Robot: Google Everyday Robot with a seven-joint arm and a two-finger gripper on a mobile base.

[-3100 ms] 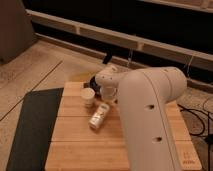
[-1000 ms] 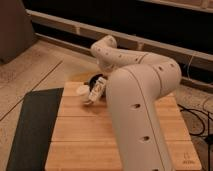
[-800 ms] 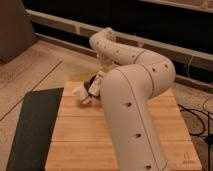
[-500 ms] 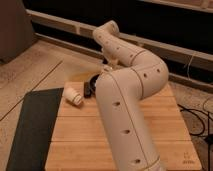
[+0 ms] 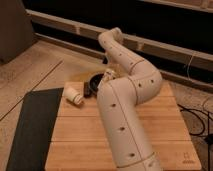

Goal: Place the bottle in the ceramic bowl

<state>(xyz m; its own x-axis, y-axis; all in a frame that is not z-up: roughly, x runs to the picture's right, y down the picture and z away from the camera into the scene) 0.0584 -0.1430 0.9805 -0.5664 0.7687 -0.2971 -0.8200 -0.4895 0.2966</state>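
We count one bottle (image 5: 109, 74), its pale top showing inside the single dark ceramic bowl (image 5: 96, 80) at the far edge of the wooden table (image 5: 165, 120). One cream cup (image 5: 73, 94) lies tipped just left of the bowl. The gripper (image 5: 106, 60) sits behind the arm at the bowl's rim; we cannot tell its state.

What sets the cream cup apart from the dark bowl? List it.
The cup is cream; the ceramic bowl is dark and glossy. The cup lies on its side; the bowl sits upright. The bottle and the end effector are at the bowl's right rim, away from the cup. Both rest on the wooden board.
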